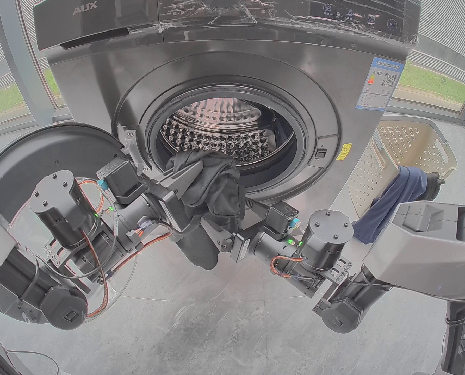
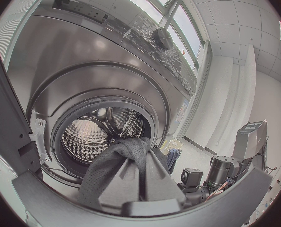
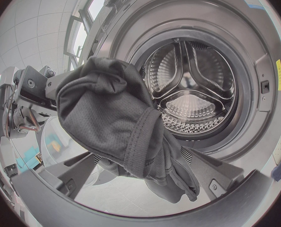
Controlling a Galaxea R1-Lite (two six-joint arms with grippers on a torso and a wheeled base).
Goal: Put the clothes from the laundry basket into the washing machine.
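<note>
Black mesh garment (image 1: 211,183), held before the opening of the washing machine (image 1: 295,63): left gripper (image 2: 143,164) pinches its upper fold; right gripper (image 3: 140,156) stands spread about the hanging part. Released short of the drum (image 1: 227,126), the tail could catch the door seal (image 1: 299,136) or slump to the floor (image 1: 217,313).

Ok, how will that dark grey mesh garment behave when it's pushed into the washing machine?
The dark grey mesh garment is probably floppy: it bunches and droops below the left gripper pinching it. It is likely light, being thin mesh. Its hanging tail may catch on the washing machine at its opening.
</note>
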